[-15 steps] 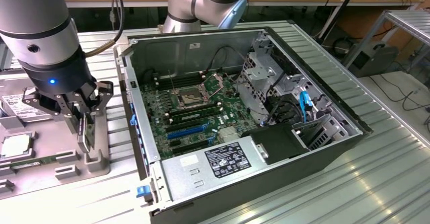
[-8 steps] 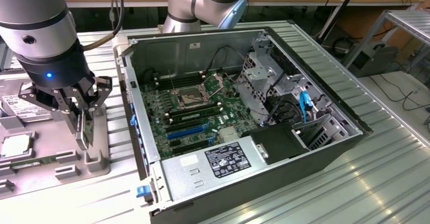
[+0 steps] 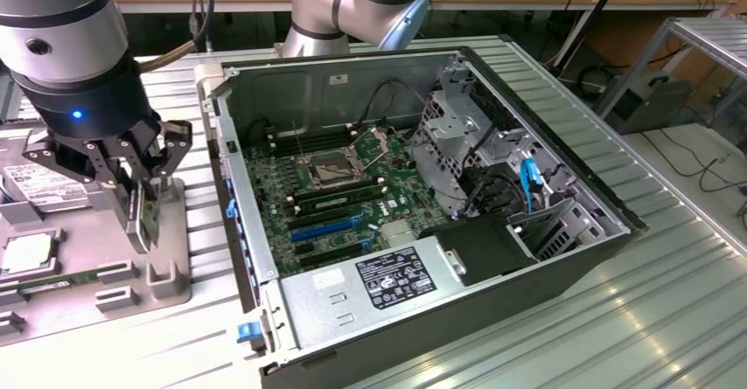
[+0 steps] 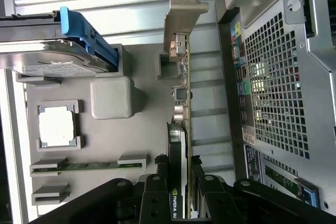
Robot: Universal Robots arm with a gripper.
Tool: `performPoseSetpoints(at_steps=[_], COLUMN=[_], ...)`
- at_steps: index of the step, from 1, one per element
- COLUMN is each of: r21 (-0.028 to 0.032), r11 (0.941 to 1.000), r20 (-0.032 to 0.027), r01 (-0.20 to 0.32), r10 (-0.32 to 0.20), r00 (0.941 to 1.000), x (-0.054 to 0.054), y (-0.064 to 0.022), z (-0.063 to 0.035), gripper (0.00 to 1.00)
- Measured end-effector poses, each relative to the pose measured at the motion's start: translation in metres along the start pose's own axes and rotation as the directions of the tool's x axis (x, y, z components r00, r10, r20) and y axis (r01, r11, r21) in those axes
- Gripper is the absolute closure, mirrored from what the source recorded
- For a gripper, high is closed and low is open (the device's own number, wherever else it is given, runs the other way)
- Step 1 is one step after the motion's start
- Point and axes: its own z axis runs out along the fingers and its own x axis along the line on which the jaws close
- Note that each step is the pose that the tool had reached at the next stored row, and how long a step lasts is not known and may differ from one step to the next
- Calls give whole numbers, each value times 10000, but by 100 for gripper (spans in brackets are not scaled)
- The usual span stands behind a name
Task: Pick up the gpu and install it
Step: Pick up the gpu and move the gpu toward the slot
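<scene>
Black gripper (image 4: pixel 178 162) apparently clamps the gpu (image 4: pixel 182 98), its bracket (image 4: pixel 185 9) plain in the wrist view.

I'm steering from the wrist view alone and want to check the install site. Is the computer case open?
Observer: Yes. The computer case lies on its side with the panel off, and the motherboard is exposed.
Operator: Any card already in the expansion slots?
Observer: None that I can see. The blue slots look bare.
Operator: Where is the gripper relative to the case?
Observer: The gripper is at the gpu, over the grey tray, outside the case on the exterior view's left.
</scene>
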Motion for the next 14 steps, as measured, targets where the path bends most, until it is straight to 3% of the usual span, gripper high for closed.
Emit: performPoseSetpoints(at_steps=[14], r21=[0], r11=[10000], r20=[0], r01=[0], r10=[0], r00=[10000], x=[-2], y=[16], z=[-238], gripper=[73])
